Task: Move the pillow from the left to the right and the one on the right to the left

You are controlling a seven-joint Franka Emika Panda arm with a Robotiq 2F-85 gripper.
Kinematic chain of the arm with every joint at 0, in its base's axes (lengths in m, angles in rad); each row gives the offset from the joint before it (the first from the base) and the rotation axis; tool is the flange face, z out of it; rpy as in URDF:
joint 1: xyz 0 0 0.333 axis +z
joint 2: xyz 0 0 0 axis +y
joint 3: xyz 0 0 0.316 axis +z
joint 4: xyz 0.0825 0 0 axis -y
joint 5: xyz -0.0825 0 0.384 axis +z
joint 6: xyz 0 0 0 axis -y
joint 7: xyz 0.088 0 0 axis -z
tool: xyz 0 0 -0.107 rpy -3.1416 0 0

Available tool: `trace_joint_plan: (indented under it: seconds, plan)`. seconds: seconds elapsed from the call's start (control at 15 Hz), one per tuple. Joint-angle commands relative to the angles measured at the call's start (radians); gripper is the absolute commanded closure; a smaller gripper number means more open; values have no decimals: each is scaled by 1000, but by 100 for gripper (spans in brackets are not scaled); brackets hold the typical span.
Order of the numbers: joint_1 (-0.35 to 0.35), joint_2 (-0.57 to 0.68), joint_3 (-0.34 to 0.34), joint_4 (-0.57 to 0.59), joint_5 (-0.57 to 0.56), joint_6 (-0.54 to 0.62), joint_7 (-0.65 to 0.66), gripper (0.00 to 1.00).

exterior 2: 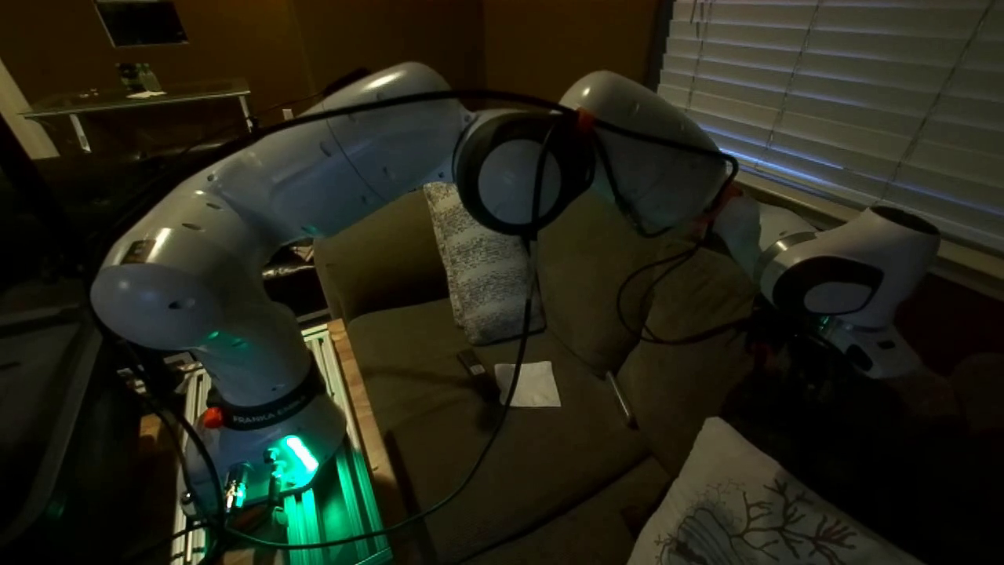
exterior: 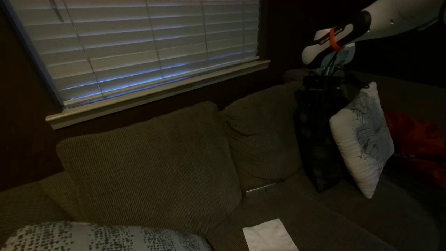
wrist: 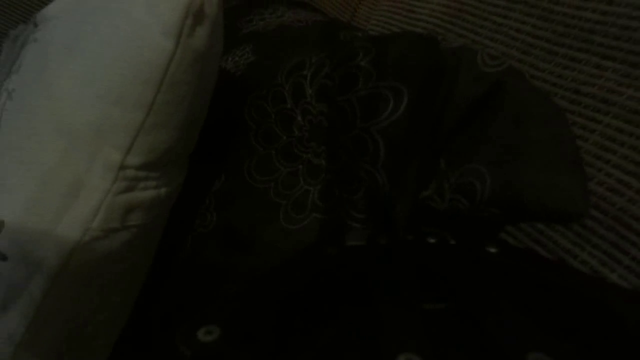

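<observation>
Grab apparently being tried | dark pillow (exterior: pixel 317 153) being seen around 3 o'clock in an exterior view, cream pillow (exterior: pixel 364 139) beside | gripper (exterior: pixel 318 97) being held pressed together at dark pillow's 12, pinch can't be told | slow test lift probably being needed

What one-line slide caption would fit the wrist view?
Dim close-up: dark pillow patterned with pale flower outlines, cream pillow along the picture's left, ribbed sofa fabric at right.

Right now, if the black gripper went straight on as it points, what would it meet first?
Likely the dark fabric pillow with pale flower outlines; in this dimness, depth and contact are unclear.
</observation>
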Motion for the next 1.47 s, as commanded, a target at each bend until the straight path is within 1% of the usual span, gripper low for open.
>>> trace_joint_plan:
  seconds: [0.0,0.07,0.4,0.8,0.93,1.2,1.4]
  plan:
    - [30,-126,12,-125,17,-38,15,99]
    - [40,-159,10,-162,16,-37,18,99]
    - [102,-308,-13,-343,6,-108,73,99]
    - [145,-476,-1,-526,11,-76,160,99]
    - [163,-525,3,-569,4,-96,192,99]
    - [219,-614,16,-672,0,-55,291,99]
    - [267,-657,28,-742,-19,7,369,99]
